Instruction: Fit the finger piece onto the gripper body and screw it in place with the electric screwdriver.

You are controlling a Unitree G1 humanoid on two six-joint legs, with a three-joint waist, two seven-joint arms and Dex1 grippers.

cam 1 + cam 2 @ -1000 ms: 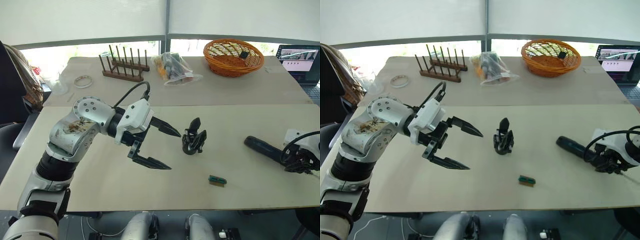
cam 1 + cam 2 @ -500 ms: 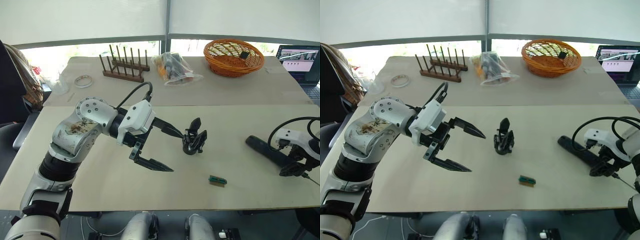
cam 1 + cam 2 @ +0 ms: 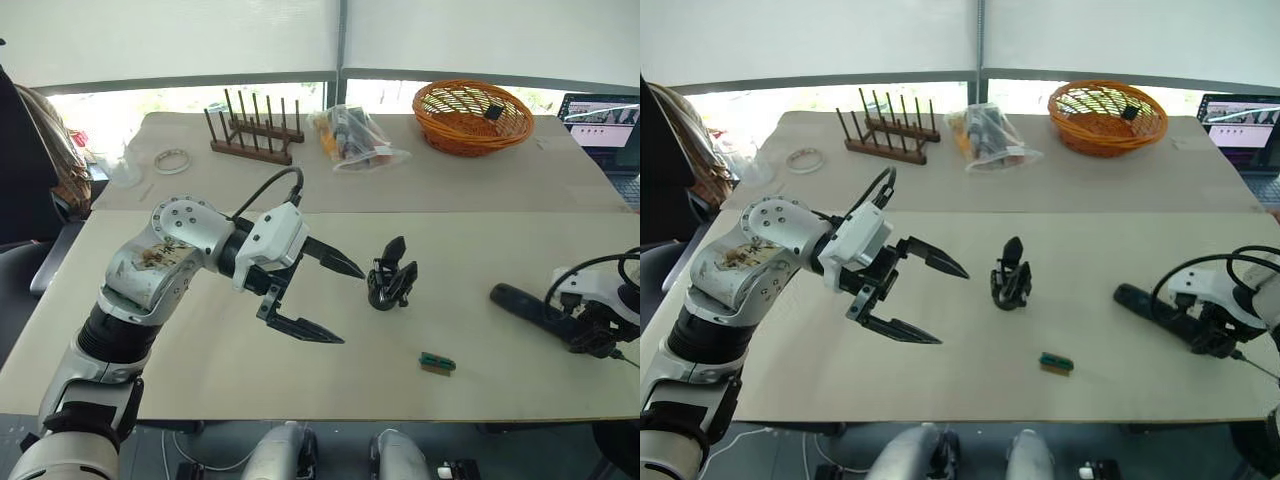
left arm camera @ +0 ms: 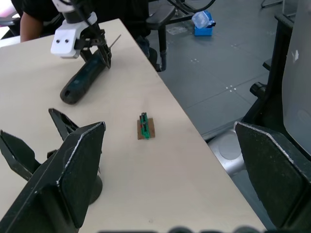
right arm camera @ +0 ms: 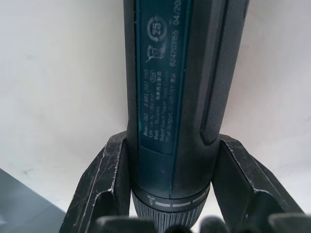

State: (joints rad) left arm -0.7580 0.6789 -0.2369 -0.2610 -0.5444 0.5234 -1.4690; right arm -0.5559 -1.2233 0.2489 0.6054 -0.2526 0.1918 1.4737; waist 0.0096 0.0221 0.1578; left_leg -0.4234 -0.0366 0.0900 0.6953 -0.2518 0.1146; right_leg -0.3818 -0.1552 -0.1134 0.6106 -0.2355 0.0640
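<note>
- Left gripper (image 3: 322, 297): fingers spread wide, holding nothing, hovering over the bench (image 3: 250, 360) left of centre, tips aimed at the gripper body.
- Right gripper (image 3: 1220, 343): at the right edge of the bench, fingers closed against both sides of the electric screwdriver (image 5: 180, 97), just above its collar in the right wrist view.
- Electric screwdriver: lying flat near the right edge, dark teal-black barrel with a printed label and a ribbed grip strip; thin bit at the gripper end.
- Gripper body (image 3: 389, 283): standing near the bench centre, just beside the upper tip of the left gripper, not touching; chunky black mechanism with a pointed finger rising from it.
- Finger piece: cannot tell it apart from the gripper body.
- Small green block (image 3: 436, 362): on a tan base, toward the front edge, between gripper body and electric screwdriver.
- Bench: pale, matte, flat board; seam running across the middle.
- Far half: wooden peg rack (image 3: 254, 133), tape ring (image 3: 172, 160), clear plastic bag (image 3: 355, 140), orange woven basket (image 3: 474, 115).
- Far right corner: laptop (image 3: 605, 123).
- Behind: white blinds (image 3: 180, 40) over a window.
- Left wrist view: grey floor (image 4: 228, 63) beyond the bench edge.
</note>
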